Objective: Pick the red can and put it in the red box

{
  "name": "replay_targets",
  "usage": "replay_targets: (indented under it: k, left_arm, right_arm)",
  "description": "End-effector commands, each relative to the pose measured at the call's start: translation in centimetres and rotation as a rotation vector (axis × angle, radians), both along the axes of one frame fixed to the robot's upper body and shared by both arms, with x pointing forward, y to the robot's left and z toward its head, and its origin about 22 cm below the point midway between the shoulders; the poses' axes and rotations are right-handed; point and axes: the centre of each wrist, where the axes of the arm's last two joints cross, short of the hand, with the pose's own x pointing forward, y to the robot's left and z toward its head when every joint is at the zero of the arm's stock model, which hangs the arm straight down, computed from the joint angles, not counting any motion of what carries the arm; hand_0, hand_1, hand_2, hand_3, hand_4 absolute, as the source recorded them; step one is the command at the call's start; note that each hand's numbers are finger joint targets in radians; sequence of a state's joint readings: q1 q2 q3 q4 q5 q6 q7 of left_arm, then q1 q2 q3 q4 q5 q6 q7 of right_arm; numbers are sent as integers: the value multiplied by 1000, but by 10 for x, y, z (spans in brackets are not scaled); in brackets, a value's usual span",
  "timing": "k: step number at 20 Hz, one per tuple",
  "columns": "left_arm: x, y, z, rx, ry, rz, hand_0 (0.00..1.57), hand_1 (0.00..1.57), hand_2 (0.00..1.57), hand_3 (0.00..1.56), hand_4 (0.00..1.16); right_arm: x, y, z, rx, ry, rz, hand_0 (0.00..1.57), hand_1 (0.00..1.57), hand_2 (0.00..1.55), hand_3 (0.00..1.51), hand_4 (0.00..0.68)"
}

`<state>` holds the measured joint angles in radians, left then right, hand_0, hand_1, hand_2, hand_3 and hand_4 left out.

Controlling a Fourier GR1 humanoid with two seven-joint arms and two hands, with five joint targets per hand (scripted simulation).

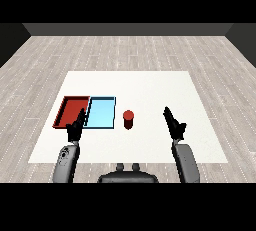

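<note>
White table (150, 90) | both hands raised, fingers straight | red can (128, 119) upright between

Perhaps a bare test room: white table (150, 82), grey wood-plank floor (125, 47), dark walls (125, 29).

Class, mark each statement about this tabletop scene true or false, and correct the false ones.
1. The red can stands upright on the table. True.
2. The can is inside the red tray. False: it stands on the table, right of the light blue tray.
3. The right hand holds the can. False: it holds nothing, fingers straight.
4. The red tray lies left of the light blue tray. True.
5. The left hand holds nothing. True.
</note>
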<state>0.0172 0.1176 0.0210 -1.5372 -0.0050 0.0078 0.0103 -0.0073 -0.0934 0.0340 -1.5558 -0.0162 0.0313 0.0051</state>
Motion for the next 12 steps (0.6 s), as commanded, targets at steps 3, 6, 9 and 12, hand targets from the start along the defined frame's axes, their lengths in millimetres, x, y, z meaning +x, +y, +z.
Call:
replay_targets:
  k: [3, 6, 9, 12]
  left_arm:
    - [5, -9, 8, -32, -26, -27, 0, 0, 0, 0, 0]
    - [8, -17, 9, -68, -37, -62, 0, 0, 0, 0, 0]
    - [17, -37, 44, -96, -480, -83, 0, 0, 0, 0, 0]
    - [6, -30, 23, -112, -505, -84, 0, 0, 0, 0, 0]
  right_arm:
    - [-9, -3, 0, 10, -17, -39, 0, 0, 0, 0, 0]
    - [-15, -11, 1, 5, -12, -37, 0, 0, 0, 0, 0]
    - [-8, 14, 17, 98, -347, 36, 0, 0, 0, 0, 0]
    - [-18, 0, -8, 115, -373, 39, 0, 0, 0, 0, 0]
